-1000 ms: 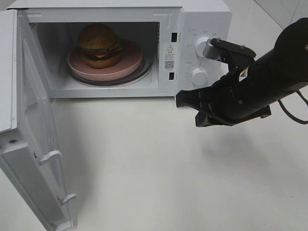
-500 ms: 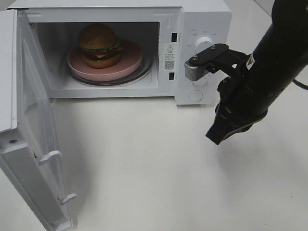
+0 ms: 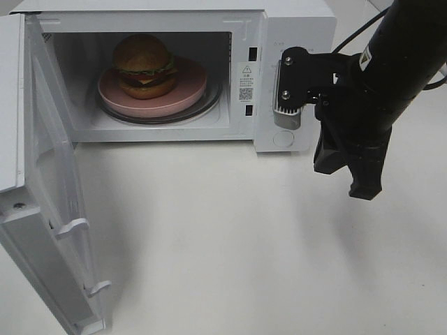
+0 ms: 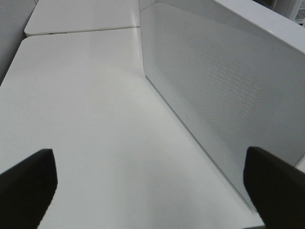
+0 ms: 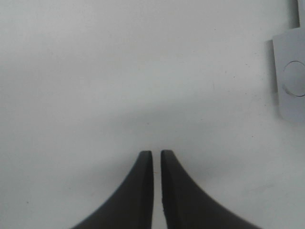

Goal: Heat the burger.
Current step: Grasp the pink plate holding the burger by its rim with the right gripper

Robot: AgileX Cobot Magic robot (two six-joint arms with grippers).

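Observation:
The burger has a golden-brown bun, lettuce and dark filling. It sits on a pink plate inside the open microwave. My right gripper hangs in front of the microwave's control panel, to the right of the cavity, pointing down at the table. In the right wrist view its fingers are almost together with nothing between them. My left gripper shows only in the left wrist view, fingers wide apart and empty, beside the perforated grey face of the microwave's open door.
The microwave door stands swung open at the left, reaching toward the table's front edge. The right arm covers the knobs; a round button shows below them, also in the right wrist view. White tabletop lies in front.
The right arm has swung from pointing left across the microwave front to pointing straight down, and its wrist has risen in front of the control panel. The burger and door have not moved.

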